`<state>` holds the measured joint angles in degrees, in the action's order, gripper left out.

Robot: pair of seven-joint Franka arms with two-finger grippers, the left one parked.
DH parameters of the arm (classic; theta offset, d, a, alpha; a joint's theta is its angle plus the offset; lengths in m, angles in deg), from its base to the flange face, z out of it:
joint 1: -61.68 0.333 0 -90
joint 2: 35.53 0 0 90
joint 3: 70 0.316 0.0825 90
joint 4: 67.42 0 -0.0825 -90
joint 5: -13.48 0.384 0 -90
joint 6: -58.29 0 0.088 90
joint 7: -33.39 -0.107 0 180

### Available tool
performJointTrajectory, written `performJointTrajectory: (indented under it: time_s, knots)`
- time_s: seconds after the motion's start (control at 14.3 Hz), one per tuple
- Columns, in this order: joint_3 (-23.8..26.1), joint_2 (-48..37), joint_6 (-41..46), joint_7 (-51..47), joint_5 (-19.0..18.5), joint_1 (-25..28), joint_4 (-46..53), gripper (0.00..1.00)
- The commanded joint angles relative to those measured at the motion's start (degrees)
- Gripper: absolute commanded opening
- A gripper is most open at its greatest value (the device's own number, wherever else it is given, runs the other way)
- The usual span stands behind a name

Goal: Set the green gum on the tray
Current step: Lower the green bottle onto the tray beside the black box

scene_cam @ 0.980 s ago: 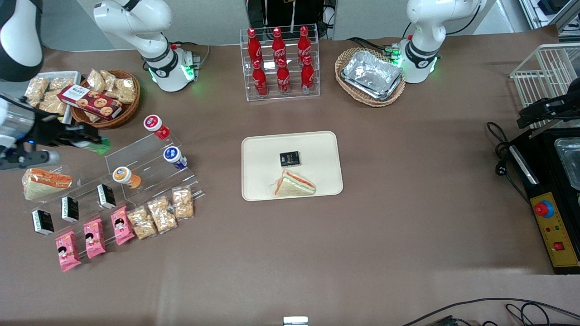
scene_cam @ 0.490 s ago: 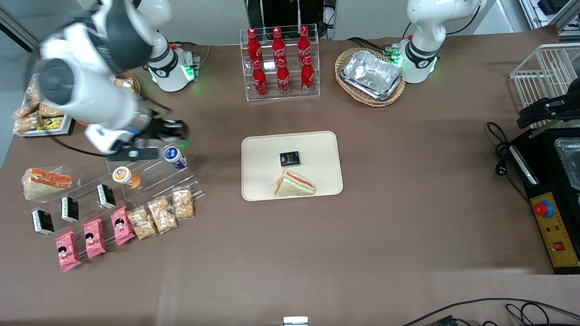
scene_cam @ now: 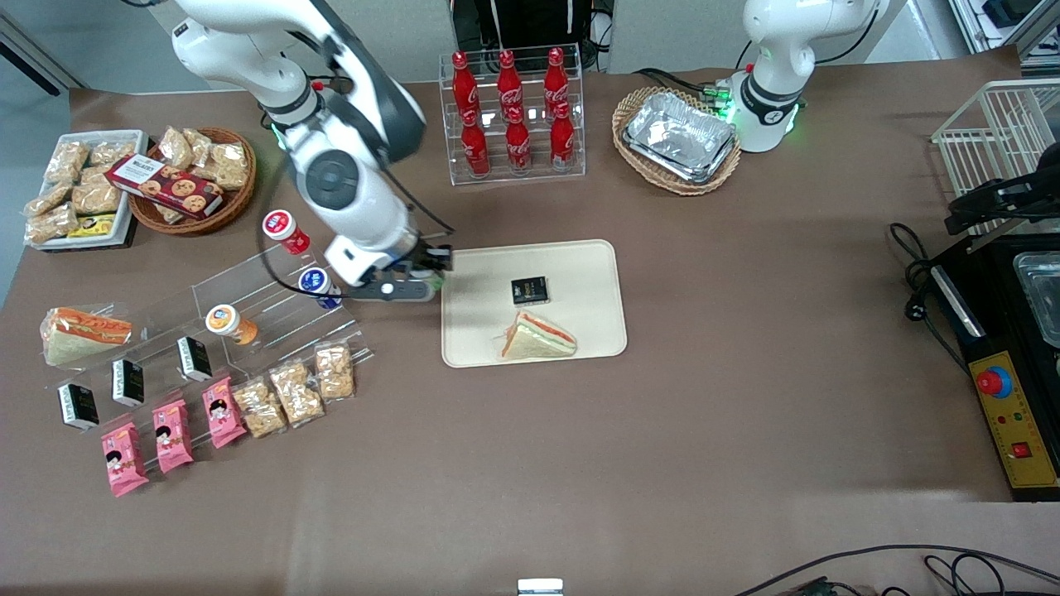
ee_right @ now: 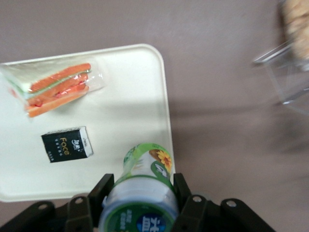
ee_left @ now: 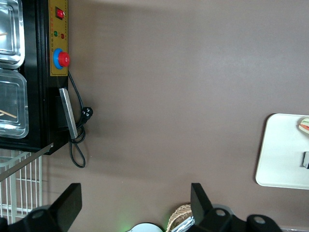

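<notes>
The gripper point(ee_right: 140, 200) is clamped on the green gum point(ee_right: 141, 193), one finger pressed against each side of the bottle's body, white lid toward the wrist camera. The held bottle hangs above the rim of the tray point(ee_right: 120, 111), at the tray's edge toward the working arm's end of the table.

On the tray lie a wrapped sandwich point(ee_right: 55, 89) and a small black box point(ee_right: 66, 144), apart from each other.

In the front view the gripper point(scene_cam: 435, 261) sits at the tray point(scene_cam: 580, 273) edge nearest the acrylic display stand point(scene_cam: 273, 306); the gum itself is hidden there by the arm's wrist. That view alone shows the blue-bodied bottle point(scene_cam: 317, 284) just beside the wrist, and the sandwich point(scene_cam: 537, 338) nearer the camera than the black box point(scene_cam: 529, 290).
</notes>
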<state>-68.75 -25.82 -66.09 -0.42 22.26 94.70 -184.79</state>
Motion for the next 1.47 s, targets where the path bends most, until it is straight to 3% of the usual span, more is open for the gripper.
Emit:
performJointTrajectory:
  time_s: [0.0, 0.63, 0.7, 0.77, 0.84, 0.91, 1.19, 1.4]
  knots:
    - [-0.6, 4.0, -8.3, -2.4, 0.8, 3.3, -2.9, 0.32]
    - [-0.5, 13.8, -20.6, -2.4, 0.8, 4.7, -2.6, 0.36]
    - [-0.5, 14.1, -20.8, -2.4, 1.4, 4.7, -2.5, 0.39]
    - [-0.6, 14.3, -20.8, -2.4, 2.5, 4.8, -2.3, 0.53]
    - [-0.6, 14.3, -20.8, -2.4, 3.6, 4.7, -2.2, 0.88]
    - [-0.6, 14.3, -20.8, -2.4, 4.1, 4.7, -2.1, 0.98]
    - [-0.9, 13.1, -19.7, -0.8, 4.0, 3.6, -1.5, 0.99]
    - [-1.3, 7.4, -9.7, 4.6, 3.6, -2.7, 0.4, 0.99]
